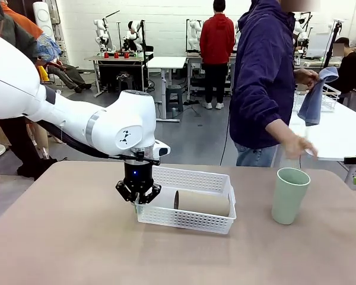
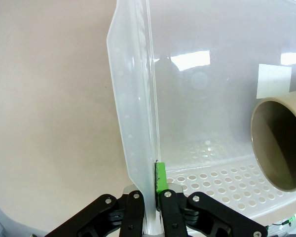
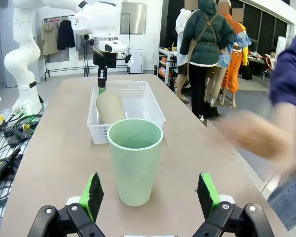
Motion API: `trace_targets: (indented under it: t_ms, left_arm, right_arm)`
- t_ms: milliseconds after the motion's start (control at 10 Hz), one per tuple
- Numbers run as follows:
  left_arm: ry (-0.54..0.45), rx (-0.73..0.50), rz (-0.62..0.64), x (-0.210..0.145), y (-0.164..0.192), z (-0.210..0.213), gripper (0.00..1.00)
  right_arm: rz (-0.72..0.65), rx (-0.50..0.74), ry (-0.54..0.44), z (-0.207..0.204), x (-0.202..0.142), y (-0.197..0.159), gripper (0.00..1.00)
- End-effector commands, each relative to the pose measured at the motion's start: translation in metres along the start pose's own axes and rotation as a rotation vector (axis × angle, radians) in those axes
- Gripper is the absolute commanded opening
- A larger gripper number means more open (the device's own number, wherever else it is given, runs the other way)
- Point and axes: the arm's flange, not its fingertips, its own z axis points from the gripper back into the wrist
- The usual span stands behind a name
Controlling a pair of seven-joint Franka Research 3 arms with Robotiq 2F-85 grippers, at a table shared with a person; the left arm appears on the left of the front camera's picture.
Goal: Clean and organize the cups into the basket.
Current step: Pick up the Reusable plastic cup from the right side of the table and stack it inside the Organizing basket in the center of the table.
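— How's the left arm posed?
— It reaches in from the desk's left side with the wrist turned straight down. The left gripper is clenched on the left end wall of the basket — a green pad inside the wall, the other finger outside it.
— Where's the basket?
— Mid-desk, nearer the far edge. A tan cup lies on its side in it, mouth toward the pinched end.
— Any other cup?
— A pale green cup stands upright right of the basket, apart from it. The right gripper points along the desk at it, jaws spread wide, grasping nothing.
— The person?
— At the far edge, with one blurred hand lowered above the green cup. The other holds a blue cloth.
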Motion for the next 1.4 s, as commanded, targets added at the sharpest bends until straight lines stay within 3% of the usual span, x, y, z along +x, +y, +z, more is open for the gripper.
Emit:
trace_targets:
  t_ms: [0, 1000, 1300]
  left_arm:
    - [0.001, 0.0, -0.001, 0.0, -0.002, 0.0, 0.0]
    - [0.001, 0.0, -0.001, 0.0, -0.002, 0.0, 0.0]
    - [0.001, 0.0, -0.001, 0.0, -0.002, 0.0, 0.0]
  right_arm:
    - [0.005, -0.001, -0.001, 0.0, 0.002, 0.001, 1.0]
    - [0.0, 0.0, 0.0, 0.0, 0.0, 0.0, 1.0]
    - [-0.054, 0.048, 0.028, -0.007, -0.032, -0.011, 1.0]
